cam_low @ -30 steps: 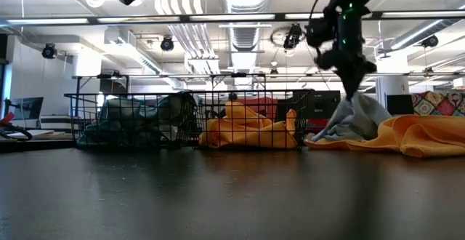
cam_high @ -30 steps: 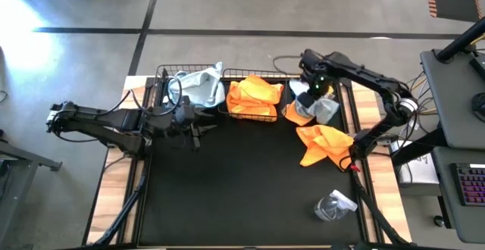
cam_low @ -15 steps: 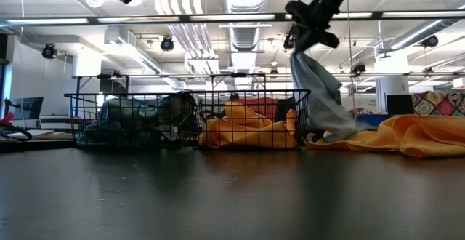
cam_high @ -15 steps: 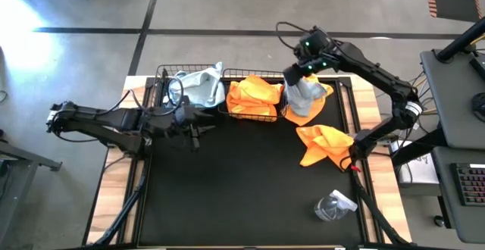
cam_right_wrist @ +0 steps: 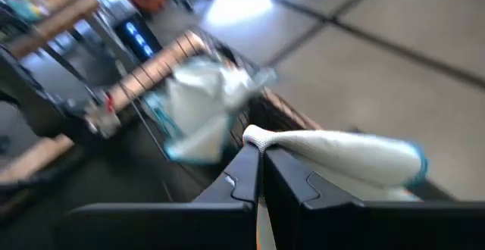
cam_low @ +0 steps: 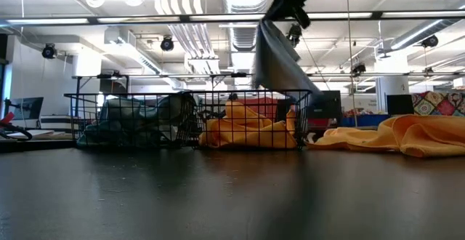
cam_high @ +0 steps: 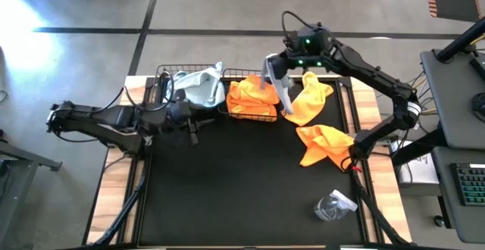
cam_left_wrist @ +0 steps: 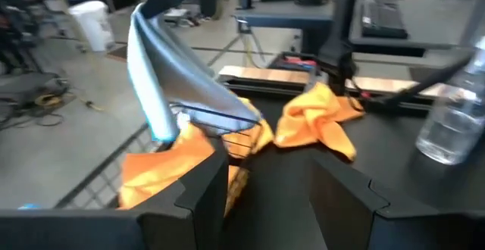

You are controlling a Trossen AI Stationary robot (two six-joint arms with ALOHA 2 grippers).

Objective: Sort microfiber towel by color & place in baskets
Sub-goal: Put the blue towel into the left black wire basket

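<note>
Two baskets (cam_high: pixel 251 114) are lining the far edge of the table (cam_high: pixel 242 197); orange cloths (cam_high: pixel 324 144) and a bottle (cam_high: pixel 331 205) are occupying its right side; the centre is lying open.

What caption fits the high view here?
Right tool, shut on a blue-grey towel, carries it above the orange-filled basket; left tool waits open.

Two baskets (cam_high: pixel 189 89) stand side by side at the table's (cam_high: pixel 227 182) back edge, each holding towels. Right of them lie two loose towels (cam_high: pixel 322 144); a bottle (cam_high: pixel 333 206) lies nearer the front. The right hand (cam_high: pixel 267 62) hangs a towel (cam_high: pixel 282 95) apparently over the right-side basket (cam_high: pixel 254 98).
</note>
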